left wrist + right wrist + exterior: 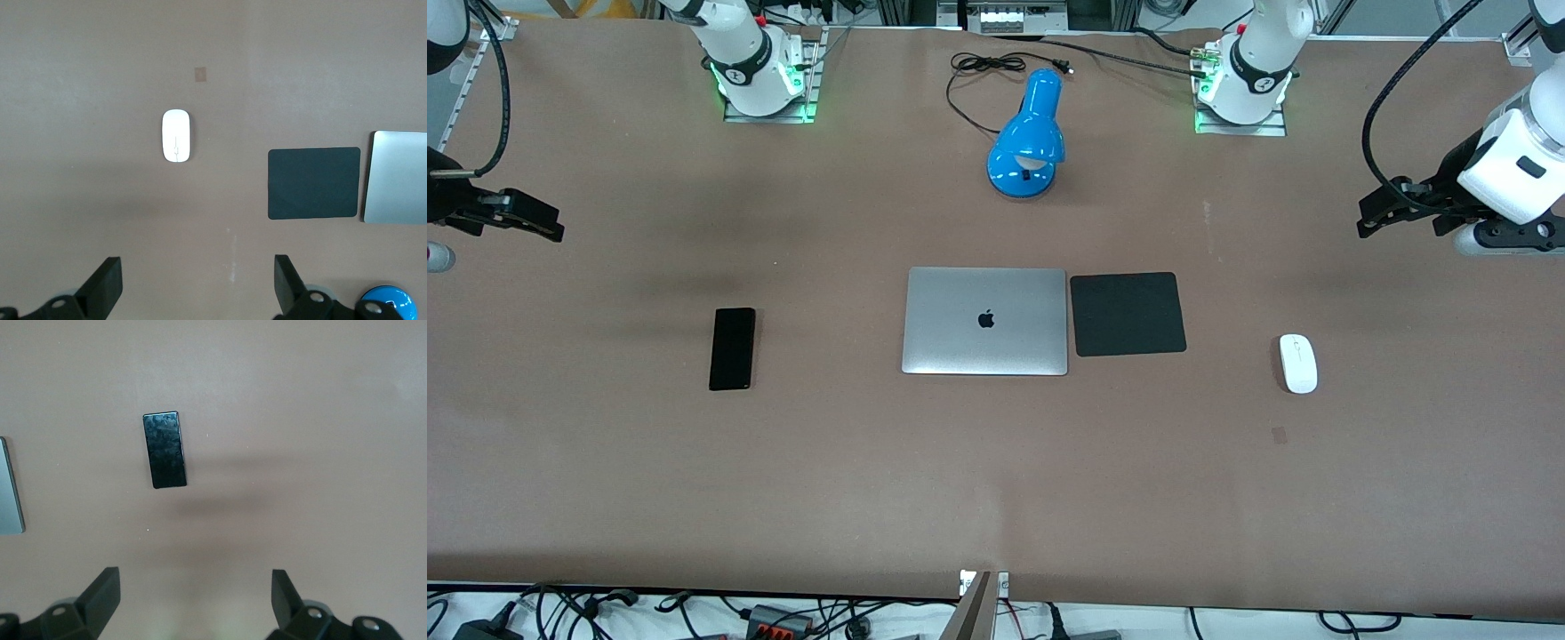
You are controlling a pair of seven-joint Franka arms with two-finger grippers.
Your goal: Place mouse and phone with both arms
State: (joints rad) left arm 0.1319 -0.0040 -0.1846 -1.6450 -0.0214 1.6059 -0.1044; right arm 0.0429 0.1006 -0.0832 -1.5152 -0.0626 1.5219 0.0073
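The white mouse lies on the brown table toward the left arm's end, beside the black mat; it also shows as a small oval mouse in the left wrist view. The black phone lies flat toward the right arm's end, and the right wrist view shows the glossy phone too. My left gripper hangs open in the air over the table, well off the mouse, with nothing between the fingers of the left gripper. My right gripper hangs open and empty, as the right gripper shows, apart from the phone.
A closed silver laptop lies at the table's middle with a square black mat beside it. A blue desk lamp with its black cord stands between the two arm bases. A small mark shows on the table nearer to the camera than the mouse.
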